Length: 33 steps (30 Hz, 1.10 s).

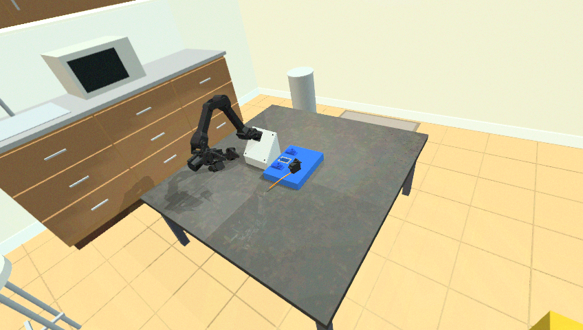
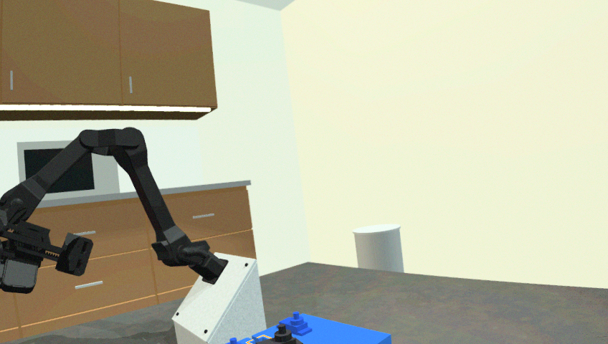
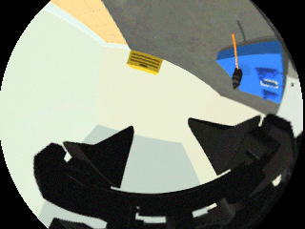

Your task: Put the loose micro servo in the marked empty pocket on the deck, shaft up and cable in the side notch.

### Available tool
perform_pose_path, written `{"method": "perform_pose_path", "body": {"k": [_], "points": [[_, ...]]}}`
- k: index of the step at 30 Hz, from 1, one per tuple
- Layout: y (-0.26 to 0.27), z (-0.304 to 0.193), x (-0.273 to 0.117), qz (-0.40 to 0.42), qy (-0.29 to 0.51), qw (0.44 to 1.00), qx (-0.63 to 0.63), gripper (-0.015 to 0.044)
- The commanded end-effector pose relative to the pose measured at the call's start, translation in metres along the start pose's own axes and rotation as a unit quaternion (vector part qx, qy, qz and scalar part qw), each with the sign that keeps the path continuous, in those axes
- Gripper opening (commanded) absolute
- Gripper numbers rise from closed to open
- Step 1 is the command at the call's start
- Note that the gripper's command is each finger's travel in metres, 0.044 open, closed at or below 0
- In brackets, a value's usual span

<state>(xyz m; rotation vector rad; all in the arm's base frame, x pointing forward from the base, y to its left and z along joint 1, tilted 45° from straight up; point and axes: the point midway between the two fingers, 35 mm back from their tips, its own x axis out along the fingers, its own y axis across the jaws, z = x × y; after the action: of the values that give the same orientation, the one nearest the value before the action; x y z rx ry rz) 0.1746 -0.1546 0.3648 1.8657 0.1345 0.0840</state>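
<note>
The loose micro servo (image 1: 294, 166) (image 2: 281, 336) (image 3: 236, 77) is black and stands on the blue deck (image 1: 311, 158) (image 2: 358, 329) (image 3: 254, 51), outside the marked pocket, with its output shaft up. Its orange cable (image 1: 280, 181) (image 3: 235, 50) runs out past the deck's edge over the table. The pocket's pale outline (image 1: 285, 157) (image 3: 270, 87) lies between two blue servo shapes (image 1: 291, 151) (image 1: 278, 166) and looks empty. My gripper (image 1: 224, 159) (image 2: 49, 264) (image 3: 160, 125) is open with nothing between its fingers, well off to the side of the deck and far from the servo.
The white sloped block (image 1: 261, 153) (image 2: 221, 307) carries the arm's base and stands right beside the deck, on the arm's side. All stand on the dark table (image 1: 294, 229) (image 2: 469, 298). A counter with drawers (image 1: 135, 135) is behind the arm. A white cylinder (image 1: 302, 91) stands beyond the table.
</note>
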Motion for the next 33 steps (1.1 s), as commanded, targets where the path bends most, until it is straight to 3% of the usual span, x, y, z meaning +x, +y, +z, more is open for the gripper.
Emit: {"method": "perform_pose_path", "body": {"k": [1, 33], "points": [[0.0, 0.0, 0.0, -0.001, 0.0, 1.0, -0.001, 0.0426], [-0.086, 0.044, 0.063, -0.221, 0.012, 0.962, -0.163, 0.044]]}}
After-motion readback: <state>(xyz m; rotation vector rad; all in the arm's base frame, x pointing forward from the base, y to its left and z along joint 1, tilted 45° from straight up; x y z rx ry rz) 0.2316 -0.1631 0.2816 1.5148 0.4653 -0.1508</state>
